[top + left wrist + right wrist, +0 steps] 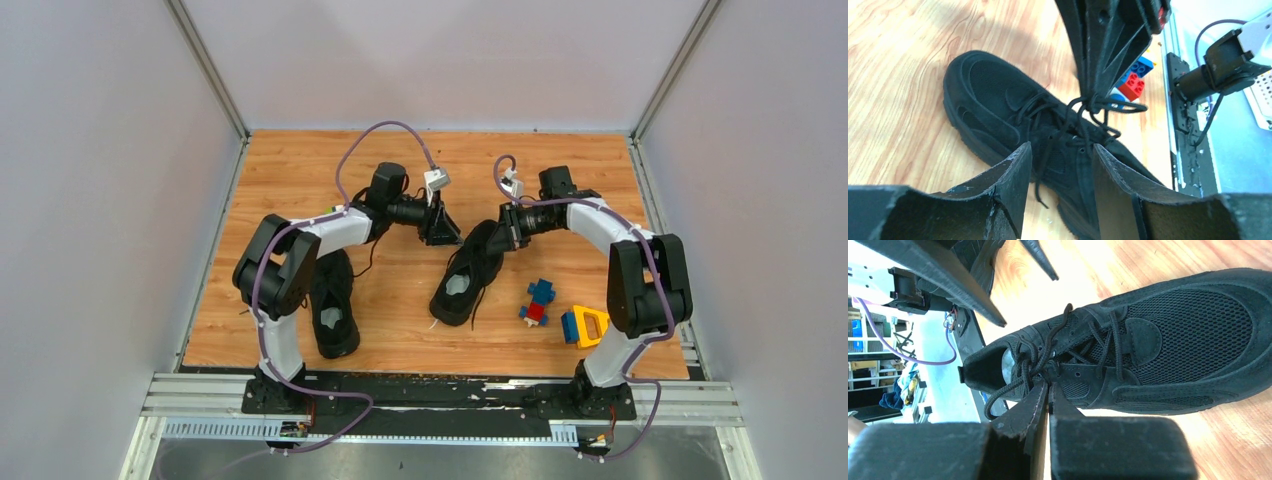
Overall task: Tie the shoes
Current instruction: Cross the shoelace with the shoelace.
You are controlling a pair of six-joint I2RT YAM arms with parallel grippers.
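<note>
Over the centre shoe (468, 280), arms reach inward: left gripper (1062, 150) parted, empty; right gripper (1049, 385) clamps lace (1049, 344). Wood tabletop (300, 170), grey walls (90, 200).

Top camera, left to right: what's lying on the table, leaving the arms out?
black shoe by the left arm → black shoe at centre → blue-and-red block toy → yellow-and-blue block
</note>
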